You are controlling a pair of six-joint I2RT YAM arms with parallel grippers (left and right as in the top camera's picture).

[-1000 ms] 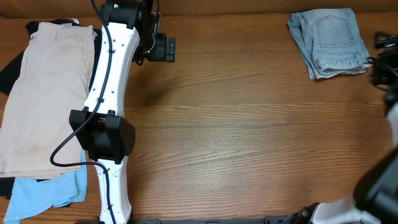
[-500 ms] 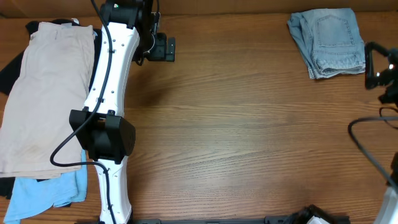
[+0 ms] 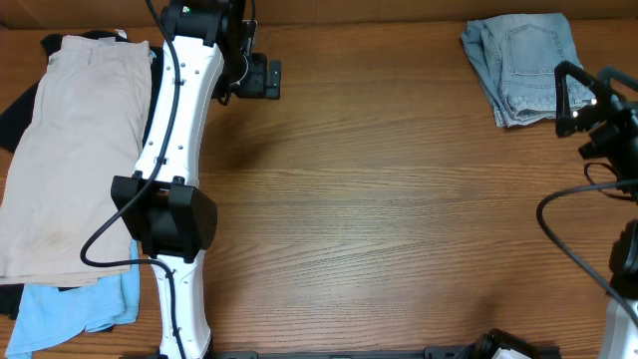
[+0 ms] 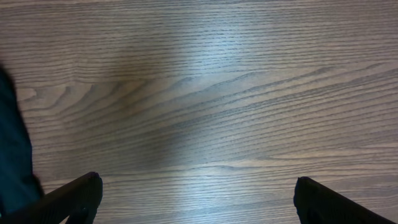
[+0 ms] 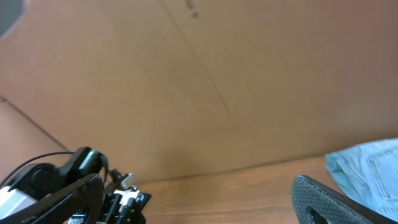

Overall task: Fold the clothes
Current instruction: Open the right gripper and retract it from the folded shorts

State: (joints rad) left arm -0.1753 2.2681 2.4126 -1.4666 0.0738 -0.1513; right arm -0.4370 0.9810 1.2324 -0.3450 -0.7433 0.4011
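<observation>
Light is even and warm. The overhead view is sharp; the left arm (image 3: 179, 110) casts a faint soft shadow on the table (image 3: 379, 199). Pale glare washes the wood in the left wrist view. The right wrist view is blurred.

This looks like a robotics lab bench, not a home: a white robot arm (image 3: 179, 130) with exposed black cabling stands on a bare wood-grain table (image 3: 379, 219), with a second arm (image 3: 610, 140) at the opposite edge. A plain brown board (image 5: 249, 74) backs the table. A pile of garments (image 3: 70, 150) lies along its left side, and folded denim shorts (image 3: 523, 65) lie at its far right corner.
</observation>
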